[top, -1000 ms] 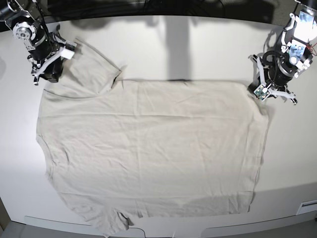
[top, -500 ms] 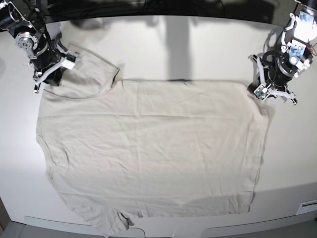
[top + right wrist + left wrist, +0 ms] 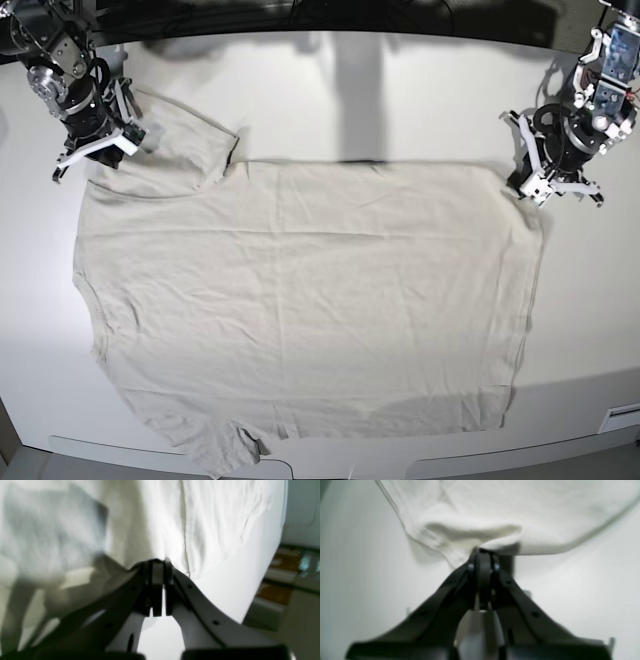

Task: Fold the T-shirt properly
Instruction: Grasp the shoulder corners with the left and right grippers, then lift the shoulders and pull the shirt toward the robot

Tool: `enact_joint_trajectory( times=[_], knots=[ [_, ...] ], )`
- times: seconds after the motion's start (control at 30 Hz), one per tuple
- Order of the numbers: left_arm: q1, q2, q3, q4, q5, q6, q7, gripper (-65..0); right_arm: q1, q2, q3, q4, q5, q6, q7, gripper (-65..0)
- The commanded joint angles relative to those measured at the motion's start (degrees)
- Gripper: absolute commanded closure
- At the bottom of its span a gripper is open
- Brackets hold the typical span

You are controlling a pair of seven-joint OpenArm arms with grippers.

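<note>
Here, at the far left of the base view, the right arm's black, white-trimmed gripper (image 3: 128, 128) sits at the upper left corner of the plain pale grey-beige cotton T-shirt (image 3: 310, 300), where a short sleeve (image 3: 185, 140) angles up and away from the body. In the right wrist view its jaws stand pressed nearly together with a fold of sleeve cloth (image 3: 160, 542) bunched at the tips, so it appears to be pinching the sleeve edge, though blur hides how much fabric it has.

The shirt lies spread flat and slightly wrinkled across the smooth white table (image 3: 420, 90), filling most of it, with its lower edge reaching the table's front rim and the other sleeve near the bottom left.

At the right of the base view, the left arm's gripper (image 3: 530, 185) meets the upper right corner of the shirt, by the hem. Its wrist view shows the jaws closed on a raised, puckered lip of hemmed cloth (image 3: 470, 535).

Judging from these holds, the step in hand is gripping the far edge at both ends for a lengthwise fold toward the front. To do it well, both pinches should take in every layer at the corner, not merely the top one. The arms should lift together, keep the edge taut between them, and carry it level so the cloth does not drag or twist. The angled sleeve is likely to crumple unless it is tucked in first.
</note>
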Motion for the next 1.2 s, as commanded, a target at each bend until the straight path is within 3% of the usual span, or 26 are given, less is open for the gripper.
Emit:
enact_joint_trajectory(
  times=[0.0,0.13,0.3,0.47,0.67,0.8,1.0,1.17],
  knots=[
    [0.5,-1.3,0.2,-0.2,-1.3,-1.7,3.7,0.0,-1.6,0.5,0.3,0.0,2.7,2.9,-0.3,0.0],
    [0.5,-3.3,0.2,0.0,-8.7,-1.7,5.9,0.0,-6.4,1.1,5.0,2.5,3.3,0.5,2.9,0.0],
    [1.0,-3.4,0.2,2.4,-11.6,-1.4,8.7,0.0,-13.4,1.1,13.1,6.2,6.4,0.6,4.8,0.0],
    [5.6,-3.4,0.0,9.8,-9.0,5.1,8.2,0.0,-19.5,1.0,20.8,8.5,9.7,0.7,5.0,0.0],
    [12.4,-3.4,-0.6,16.3,-4.4,9.5,8.2,0.0,-27.9,0.6,26.2,11.4,9.7,0.6,5.4,0.0],
    [17.7,-3.4,-4.6,18.3,-4.5,10.1,8.2,0.0,-32.4,0.4,28.5,12.6,9.7,0.6,6.1,0.0],
    [28.8,-2.9,-14.6,22.5,-4.7,10.7,7.0,0.0,-36.2,-5.6,33.2,13.8,9.6,0.6,10.3,0.0],
    [35.9,0.9,-21.2,27.0,-4.4,10.5,4.2,0.0,-39.6,-9.6,36.0,15.9,8.6,0.6,12.7,0.0]
  ],
)
